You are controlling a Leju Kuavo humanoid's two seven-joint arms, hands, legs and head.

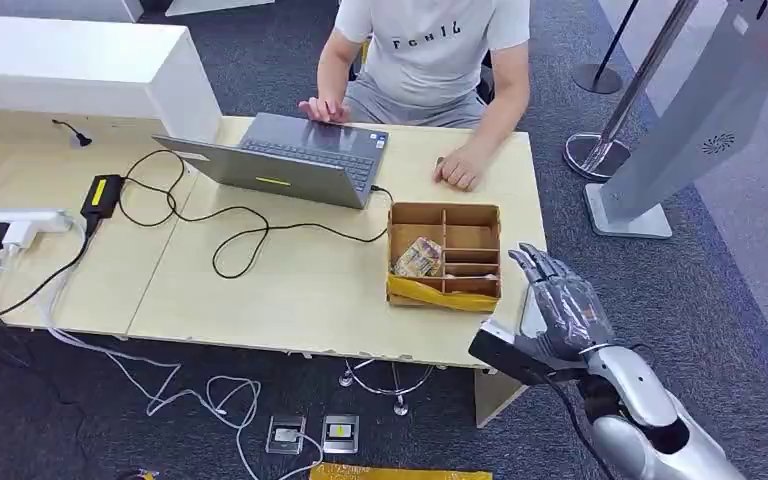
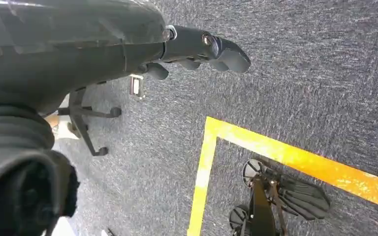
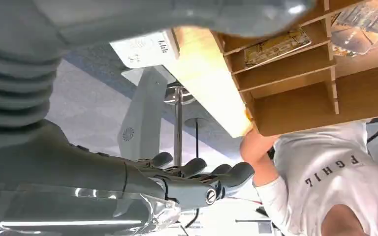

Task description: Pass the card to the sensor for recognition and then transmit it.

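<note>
Shirt: you can read "FGHIL".
Right hand: empty, fingers apart, beside box.
Left hand: open, empty.

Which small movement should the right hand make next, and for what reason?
Probably move toward the cardboard box. The right hand hovers beside the table's edge with fingers spread and holding nothing, while a card-like item lies in a box compartment.
</note>
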